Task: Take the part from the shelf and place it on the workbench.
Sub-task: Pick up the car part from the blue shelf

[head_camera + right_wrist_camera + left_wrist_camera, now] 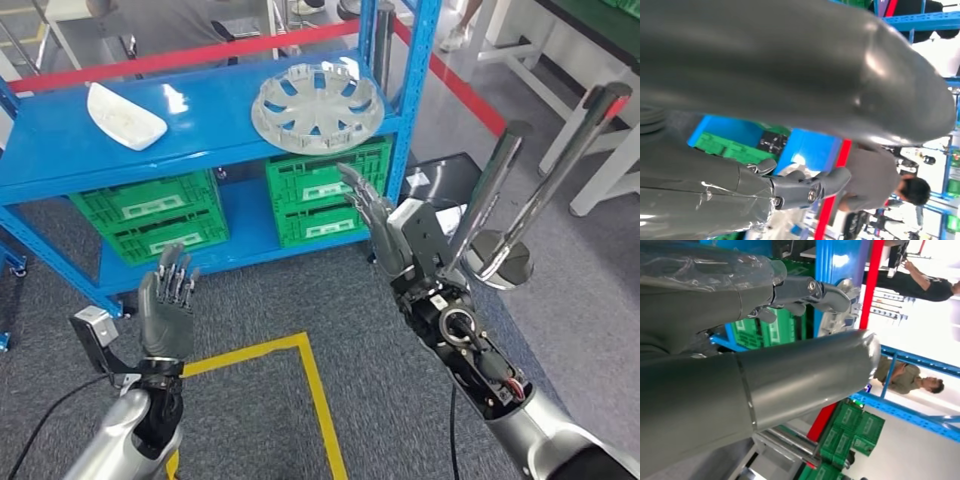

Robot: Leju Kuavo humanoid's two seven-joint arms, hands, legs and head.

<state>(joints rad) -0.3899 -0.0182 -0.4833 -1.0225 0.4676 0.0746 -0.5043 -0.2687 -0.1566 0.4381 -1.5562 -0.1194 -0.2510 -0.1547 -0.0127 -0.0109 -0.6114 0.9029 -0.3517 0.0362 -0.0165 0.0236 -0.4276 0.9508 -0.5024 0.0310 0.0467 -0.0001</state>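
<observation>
While raised, left robot hand (167,300) open (empty)

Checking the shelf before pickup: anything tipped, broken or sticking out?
The silver wheel cover lies flat on the blue shelf, its edge reaching the front lip. No damage shows.

Open air lies above the hubcap (318,106); the blue upright (413,95) probably crowds its right.

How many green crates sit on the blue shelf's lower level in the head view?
4, in two stacks of two: one stack under the white part, upper crate on lower crate; the other under the wheel cover, upper crate on lower crate. More may be hidden behind.
</observation>
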